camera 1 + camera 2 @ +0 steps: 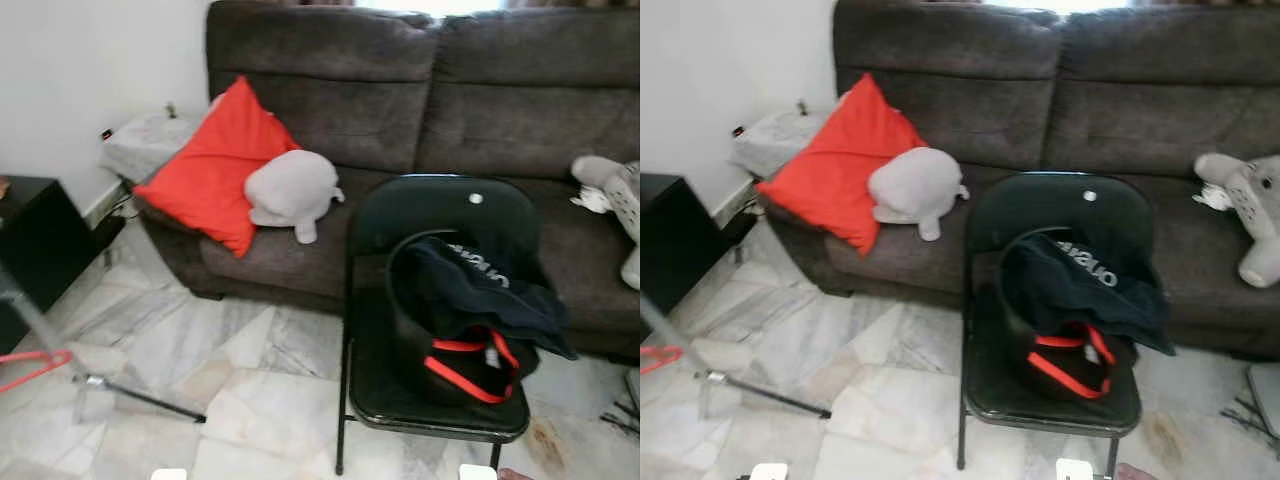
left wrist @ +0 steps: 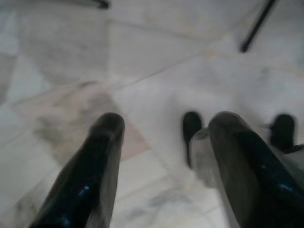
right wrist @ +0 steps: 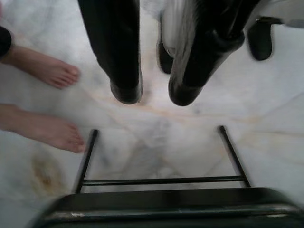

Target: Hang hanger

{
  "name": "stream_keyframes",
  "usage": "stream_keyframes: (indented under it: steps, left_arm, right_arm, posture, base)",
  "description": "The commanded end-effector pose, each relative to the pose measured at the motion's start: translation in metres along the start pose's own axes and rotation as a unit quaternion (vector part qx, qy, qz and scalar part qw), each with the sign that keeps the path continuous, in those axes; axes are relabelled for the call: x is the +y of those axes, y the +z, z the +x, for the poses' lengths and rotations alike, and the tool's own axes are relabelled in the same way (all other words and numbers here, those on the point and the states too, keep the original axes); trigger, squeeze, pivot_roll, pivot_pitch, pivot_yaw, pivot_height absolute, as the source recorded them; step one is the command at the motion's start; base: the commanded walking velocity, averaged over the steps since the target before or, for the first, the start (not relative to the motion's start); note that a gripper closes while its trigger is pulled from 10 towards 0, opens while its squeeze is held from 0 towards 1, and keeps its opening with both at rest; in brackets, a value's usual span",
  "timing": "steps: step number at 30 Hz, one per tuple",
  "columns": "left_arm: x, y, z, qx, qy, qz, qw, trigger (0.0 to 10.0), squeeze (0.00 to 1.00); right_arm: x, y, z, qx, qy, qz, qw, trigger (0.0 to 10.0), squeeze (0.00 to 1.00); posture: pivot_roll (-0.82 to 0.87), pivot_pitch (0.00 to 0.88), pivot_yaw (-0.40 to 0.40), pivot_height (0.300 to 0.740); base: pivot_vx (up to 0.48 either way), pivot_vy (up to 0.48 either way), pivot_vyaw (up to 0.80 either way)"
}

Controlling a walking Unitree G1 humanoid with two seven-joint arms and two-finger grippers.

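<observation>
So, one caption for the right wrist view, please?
Open right gripper above marble floor, folding chair and bare feet nearby.

We are seeing our left gripper [image 2: 161,128] showing two long, glossy black fingers [image 2: 90,175] with rounded tips. Our right gripper [image 3: 154,95] is showing the same shiny black fingers [image 3: 116,52], a silvery part gleaming beside one.

Even daylight, soft focus throughout.
A blown-out bright strip is seen above the sofa [image 1: 420,90] back; the marble floor [image 1: 200,370] is lit softly, with faint shadows. The head views are slightly smeared, and the left gripper's fingers [image 2: 90,175] are rendered blurred against the pale tiles.
</observation>
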State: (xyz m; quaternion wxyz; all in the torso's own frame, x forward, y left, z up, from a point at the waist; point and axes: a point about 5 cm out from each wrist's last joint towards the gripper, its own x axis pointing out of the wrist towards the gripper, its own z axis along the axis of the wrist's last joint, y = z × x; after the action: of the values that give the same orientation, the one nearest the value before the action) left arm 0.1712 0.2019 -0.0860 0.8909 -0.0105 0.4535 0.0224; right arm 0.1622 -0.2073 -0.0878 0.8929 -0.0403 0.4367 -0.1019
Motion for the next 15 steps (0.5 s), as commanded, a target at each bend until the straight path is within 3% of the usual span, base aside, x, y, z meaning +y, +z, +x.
stream_keyframes:
  steps: [1,8,10,15]
  left_arm:
    - [0.01,-0.004,-0.002,0.008,0.013,0.006,1.0,10.0,0.0]
    - [0.011,-0.005,-0.002,0.008,0.016,0.004,1.0,10.0,0.0]
    - [0.011,-0.005,-0.003,0.009,0.016,0.005,1.0,10.0,0.0]
    - [0.011,-0.008,-0.003,0.013,0.013,0.01,1.0,10.0,0.0]
  right_arm:
    - [0.007,0.008,0.001,-0.016,0.004,0.003,1.0,10.0,0.0]
    - [0.019,0.028,0.0,-0.093,0.011,0.023,0.995,10.0,0.0]
    - [0.017,0.039,-0.002,-0.137,0.005,0.051,0.989,10.0,0.0]
    - [0.016,0.064,-0.014,-0.253,0.009,0.069,0.965,10.0,0.0]
  posture:
    - [-0.04,0.054,0.057,0.74]
    - [-0.05,0.059,0.046,0.74]
    - [-0.07,0.061,0.044,0.74]
    - [-0.1,0.054,0.029,0.74]
  base:
    - [0.0,0.0,0.0]
    - [0.0,0.0,0.0]
    - [0.0,0.0,0.0]
    - [0.0,0.0,0.0]
